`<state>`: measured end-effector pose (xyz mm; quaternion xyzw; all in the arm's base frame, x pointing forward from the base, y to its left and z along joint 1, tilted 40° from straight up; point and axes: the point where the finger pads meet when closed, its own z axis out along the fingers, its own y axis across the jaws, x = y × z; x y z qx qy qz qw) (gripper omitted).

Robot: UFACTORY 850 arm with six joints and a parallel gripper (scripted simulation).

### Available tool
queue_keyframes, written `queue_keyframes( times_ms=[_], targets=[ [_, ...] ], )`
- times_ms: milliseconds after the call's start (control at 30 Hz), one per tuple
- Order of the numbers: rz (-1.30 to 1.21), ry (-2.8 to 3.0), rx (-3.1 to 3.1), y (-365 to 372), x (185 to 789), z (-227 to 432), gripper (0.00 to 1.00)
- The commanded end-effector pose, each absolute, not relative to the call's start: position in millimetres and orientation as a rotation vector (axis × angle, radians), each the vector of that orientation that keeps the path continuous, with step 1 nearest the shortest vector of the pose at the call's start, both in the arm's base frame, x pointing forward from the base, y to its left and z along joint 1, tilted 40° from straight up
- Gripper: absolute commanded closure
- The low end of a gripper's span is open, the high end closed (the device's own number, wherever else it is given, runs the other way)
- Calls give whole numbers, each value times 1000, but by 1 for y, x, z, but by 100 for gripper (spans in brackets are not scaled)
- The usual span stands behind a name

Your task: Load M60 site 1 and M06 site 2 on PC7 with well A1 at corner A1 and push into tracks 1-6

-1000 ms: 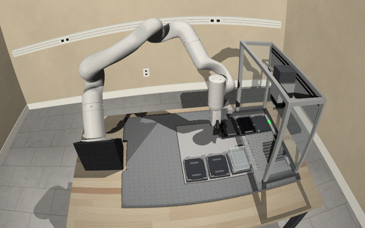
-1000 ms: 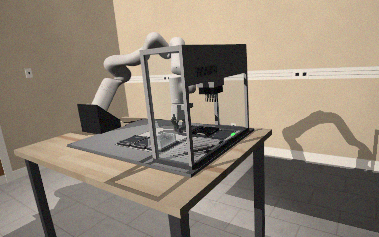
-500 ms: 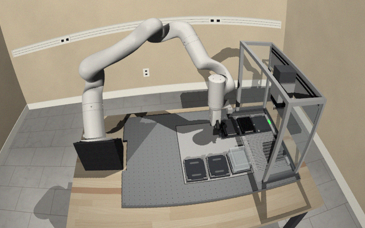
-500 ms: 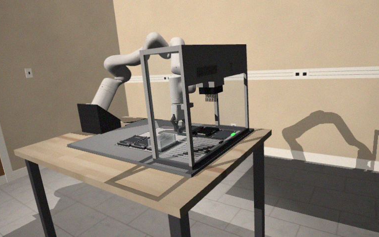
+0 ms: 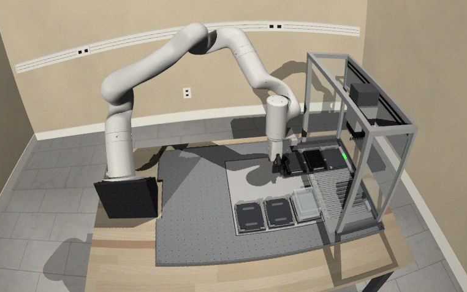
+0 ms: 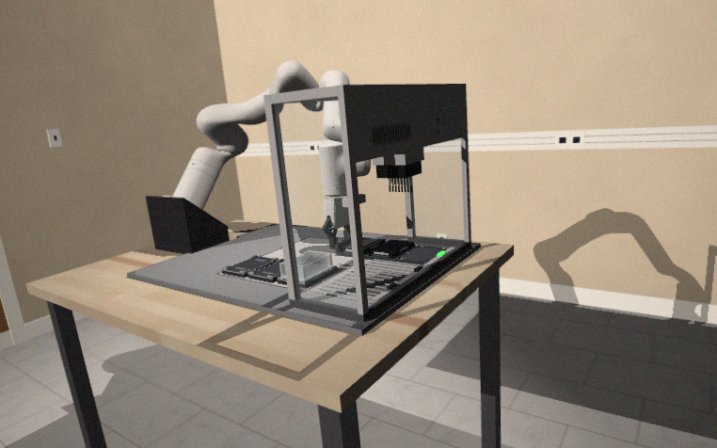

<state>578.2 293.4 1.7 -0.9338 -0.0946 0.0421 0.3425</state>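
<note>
Sitting inside the rails at the far left of the grey framed instrument (image 5: 363, 170), the dark flat plate carrier (image 5: 331, 159) bears two dark plates, one (image 5: 295, 162) next to its handle end and one (image 5: 314, 159) in the middle, while its last site shows bare. A green lamp (image 5: 344, 156) glows just behind the carrier's inner end. The white arm's dark gripper (image 5: 277, 167) points straight down at the carrier's handle end, jaws spread and pinching nothing; whether they touch the handle cannot be told. On the pale apron (image 5: 249, 181), two dark nests (image 5: 250, 216) stand without plates and a clear deep-well block (image 5: 304, 204) sits in the third.
</note>
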Motion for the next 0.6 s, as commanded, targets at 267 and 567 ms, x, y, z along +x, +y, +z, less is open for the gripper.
queue_keyframes(
  times_ms=[267, 567],
  targets=[
    [107, -246, -2427, 292, 573, 3, 18],
    [107, -246, -2427, 290, 573, 5, 18]
  ],
)
